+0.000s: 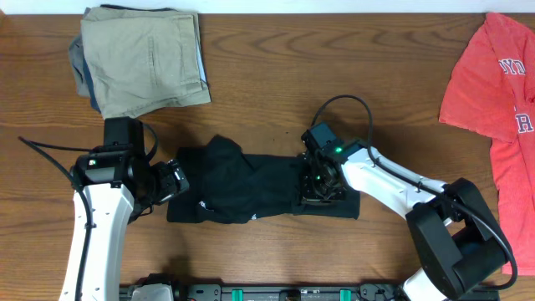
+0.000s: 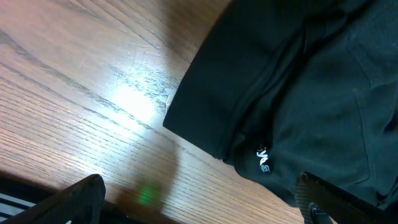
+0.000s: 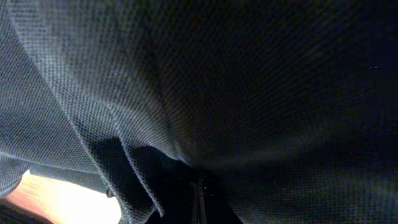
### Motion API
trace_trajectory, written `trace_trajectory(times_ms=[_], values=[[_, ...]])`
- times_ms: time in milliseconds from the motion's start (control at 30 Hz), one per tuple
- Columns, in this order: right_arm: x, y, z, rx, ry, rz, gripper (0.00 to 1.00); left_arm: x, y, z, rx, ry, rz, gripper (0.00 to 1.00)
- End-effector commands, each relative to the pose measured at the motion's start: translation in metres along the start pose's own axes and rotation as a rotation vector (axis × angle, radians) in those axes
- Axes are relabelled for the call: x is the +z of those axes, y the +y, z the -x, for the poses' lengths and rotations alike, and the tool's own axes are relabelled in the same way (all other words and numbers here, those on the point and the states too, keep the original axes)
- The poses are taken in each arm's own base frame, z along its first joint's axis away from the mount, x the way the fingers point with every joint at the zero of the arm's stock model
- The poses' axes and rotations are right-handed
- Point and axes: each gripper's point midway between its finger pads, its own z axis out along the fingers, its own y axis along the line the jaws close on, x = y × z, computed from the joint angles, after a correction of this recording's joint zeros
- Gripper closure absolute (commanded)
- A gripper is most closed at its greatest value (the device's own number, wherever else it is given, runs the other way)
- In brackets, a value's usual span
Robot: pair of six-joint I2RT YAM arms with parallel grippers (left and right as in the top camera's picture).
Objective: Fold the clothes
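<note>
A black garment [image 1: 251, 191] lies partly folded in a long strip at the table's middle. My left gripper [image 1: 173, 182] is open at its left end; in the left wrist view [image 2: 199, 190] the fingers are spread wide over bare wood, the right finger at the edge of the black garment [image 2: 298, 93] near its small white logo [image 2: 263, 160]. My right gripper [image 1: 322, 186] sits on the garment's right part, shut on a pinch of the black fabric [image 3: 205, 81], which fills the right wrist view [image 3: 199, 196]. A red white-lettered tee [image 1: 497, 100] lies flat at the far right.
A stack of folded clothes topped by khaki trousers [image 1: 142, 63] sits at the back left. A wooden table [image 1: 351, 58] lies under everything. The arm bases stand along the front edge [image 1: 267, 293].
</note>
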Motion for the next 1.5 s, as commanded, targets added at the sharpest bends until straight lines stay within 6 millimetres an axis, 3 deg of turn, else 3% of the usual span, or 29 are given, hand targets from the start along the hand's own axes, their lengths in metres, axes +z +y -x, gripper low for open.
trace_trajectory(times_ms=[0, 133, 233, 367, 633, 733, 900, 1000, 1133, 1267, 1367, 1467], values=[[-0.016, 0.0, 0.003, 0.027, -0.021, -0.011, 0.99, 0.001, 0.001, -0.001, 0.003, 0.004, 0.0, 0.02], [-0.052, -0.01, 0.018, 0.057, -0.112, -0.047, 0.99, 0.001, 0.001, -0.001, 0.003, 0.004, -0.001, 0.02], [-0.078, -0.016, 0.032, 0.065, -0.197, -0.025, 0.91, 0.001, 0.001, -0.001, 0.003, 0.004, 0.0, 0.02], [-0.092, -0.023, 0.047, 0.092, -0.258, 0.001, 0.82, 0.001, 0.001, 0.0, 0.003, 0.003, -0.001, 0.02], [-0.069, -0.028, 0.057, 0.083, -0.23, -0.021, 0.83, 0.001, 0.001, 0.0, 0.003, 0.003, -0.001, 0.02], [-0.055, -0.029, 0.071, 0.042, -0.246, -0.033, 0.81, 0.001, 0.001, 0.0, 0.003, 0.003, -0.001, 0.02], [-0.033, -0.043, 0.094, 0.053, -0.277, -0.085, 0.81, 0.001, 0.002, -0.001, 0.002, 0.005, 0.0, 0.02], [-0.031, -0.05, 0.096, 0.073, -0.268, -0.091, 0.85, 0.001, 0.002, -0.001, 0.002, 0.006, 0.0, 0.02], [-0.055, -0.056, 0.093, 0.098, -0.264, -0.098, 0.94, 0.001, 0.002, -0.001, 0.002, 0.006, 0.0, 0.02], [-0.103, -0.055, 0.091, 0.095, -0.301, -0.099, 0.89, 0.001, 0.002, -0.001, 0.002, 0.006, 0.001, 0.02], [-0.136, -0.056, 0.082, 0.114, -0.328, -0.092, 0.79, 0.001, 0.002, -0.001, 0.002, 0.006, 0.0, 0.02], [-0.155, -0.056, 0.069, 0.104, -0.34, -0.089, 0.57, 0.001, 0.002, -0.001, 0.002, 0.006, 0.0, 0.02]])
